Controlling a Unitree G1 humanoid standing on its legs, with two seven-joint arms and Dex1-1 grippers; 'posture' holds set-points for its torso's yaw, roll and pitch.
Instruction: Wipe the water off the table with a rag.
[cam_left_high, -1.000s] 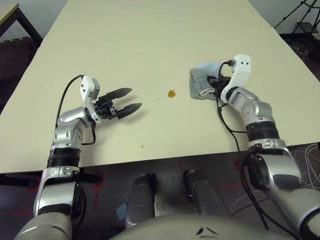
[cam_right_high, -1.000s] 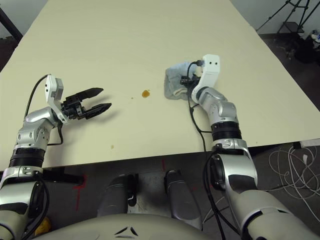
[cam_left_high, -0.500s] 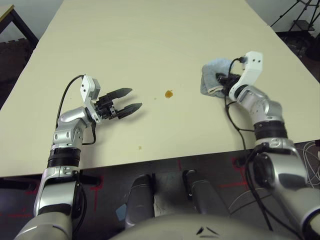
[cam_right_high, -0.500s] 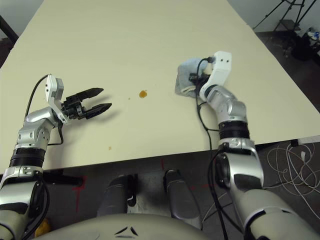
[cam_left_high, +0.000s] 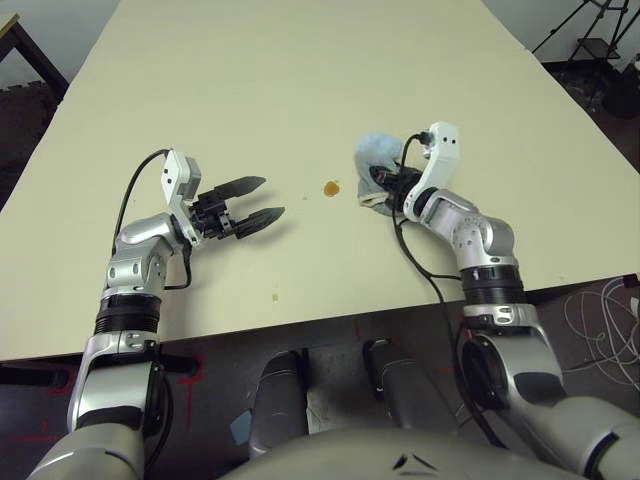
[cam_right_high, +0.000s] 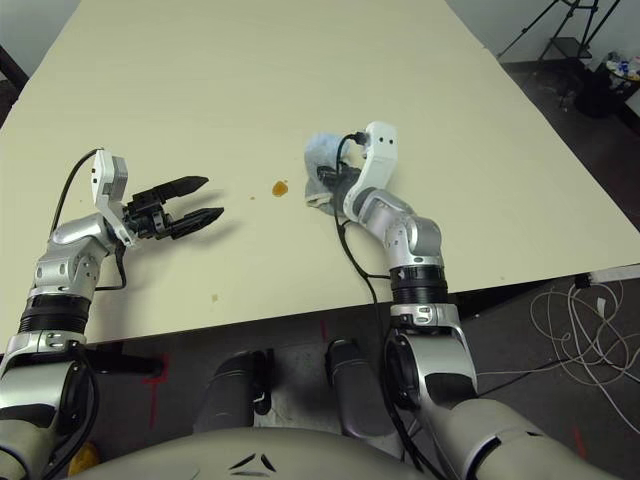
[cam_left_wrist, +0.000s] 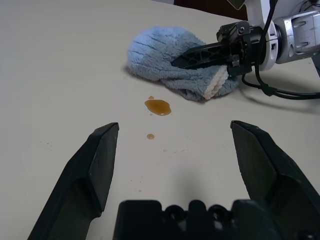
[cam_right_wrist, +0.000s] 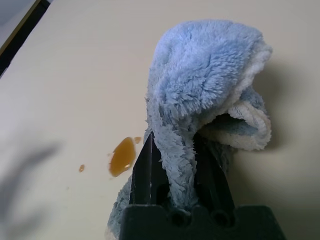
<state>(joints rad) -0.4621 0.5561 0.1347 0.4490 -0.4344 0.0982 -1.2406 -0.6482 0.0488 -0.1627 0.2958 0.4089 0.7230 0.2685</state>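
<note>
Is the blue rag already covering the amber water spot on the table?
No, the amber spot lies uncovered on the table, beside the rag.

Blue rag (cam_left_high: 377, 152) w/ cream hem, bunched nr amber water (cam_left_high: 331, 188).

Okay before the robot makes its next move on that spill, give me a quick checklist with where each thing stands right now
1. Rag pinched in the right gripper: ok, its cloth is bunched between the fingers.
2. Larger amber spot wiped up: not ok, it is on the table beside the rag.
3. Smaller amber spot wiped up: not ok, it is there too.
4. Left gripper clear of both spots: ok, it is open and off to the left of them.
5. Rag dry enough to soak up the liquid: cannot tell.
</note>
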